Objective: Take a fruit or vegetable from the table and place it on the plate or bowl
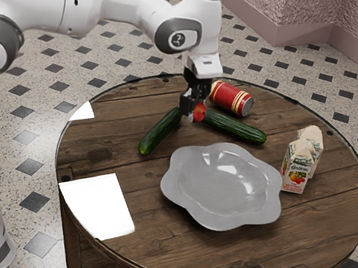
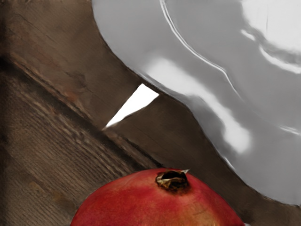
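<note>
My black gripper [image 1: 196, 110] hangs over the back of the round wooden table [image 1: 148, 246], shut on a red pomegranate [image 1: 198, 111] held a little above the wood. Up close in the wrist view the pomegranate [image 2: 157, 200] shows its dry crown just under my hand. A wavy-edged grey plate [image 1: 219, 185] lies in the middle of the table, in front of the gripper, and its rim [image 2: 221, 89] is beyond the fruit in the wrist view. Two green cucumbers lie by the gripper, one [image 1: 158, 132] toward the exterior view's left, one [image 1: 235, 126] toward its right.
A red can [image 1: 231, 98] lies on its side just behind the right cucumber. A juice carton [image 1: 300, 160] stands at the plate's right. The table's edge curves close behind the gripper. A pink wall base runs along the upper right.
</note>
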{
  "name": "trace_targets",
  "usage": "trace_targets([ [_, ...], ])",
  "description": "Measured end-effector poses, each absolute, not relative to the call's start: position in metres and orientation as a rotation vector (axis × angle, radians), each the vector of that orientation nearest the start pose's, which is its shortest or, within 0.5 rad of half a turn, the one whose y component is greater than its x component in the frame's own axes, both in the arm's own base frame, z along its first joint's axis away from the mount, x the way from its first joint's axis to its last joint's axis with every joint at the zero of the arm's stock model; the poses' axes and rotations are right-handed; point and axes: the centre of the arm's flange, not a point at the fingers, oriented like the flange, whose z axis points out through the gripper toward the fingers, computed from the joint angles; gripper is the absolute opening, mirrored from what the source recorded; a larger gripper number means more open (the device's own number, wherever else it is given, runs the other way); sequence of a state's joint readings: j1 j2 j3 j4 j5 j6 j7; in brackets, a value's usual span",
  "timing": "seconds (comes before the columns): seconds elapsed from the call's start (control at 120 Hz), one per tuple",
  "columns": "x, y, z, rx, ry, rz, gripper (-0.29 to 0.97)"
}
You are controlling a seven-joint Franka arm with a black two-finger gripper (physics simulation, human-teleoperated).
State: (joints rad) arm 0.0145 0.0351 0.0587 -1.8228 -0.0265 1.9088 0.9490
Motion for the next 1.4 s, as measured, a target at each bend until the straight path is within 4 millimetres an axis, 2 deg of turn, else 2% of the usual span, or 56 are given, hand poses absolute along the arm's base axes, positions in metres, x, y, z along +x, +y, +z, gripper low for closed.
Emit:
trace_targets([
  [0.167, 0.576, 0.003, 0.517, -2.814, 1.394, -0.073, 0.32],
  [0.483, 0.57, -0.113, 0.522, -2.697, 1.62, -0.093, 0.32],
  [0.6, 0.567, -0.14, 0.519, -2.674, 1.662, -0.1, 0.32],
  [0.692, 0.569, -0.144, 0.517, -2.678, 1.653, -0.115, 0.32],
  [0.825, 0.578, -0.133, 0.509, -2.707, 1.604, -0.128, 0.31],
  [0.925, 0.581, -0.128, 0.508, -2.719, 1.579, -0.137, 0.38],
  [1.133, 0.579, -0.135, 0.508, -2.72, 1.581, -0.141, 0.59],
  [1.4, 0.58, -0.132, 0.507, -2.734, 1.561, -0.141, 0.66],
])
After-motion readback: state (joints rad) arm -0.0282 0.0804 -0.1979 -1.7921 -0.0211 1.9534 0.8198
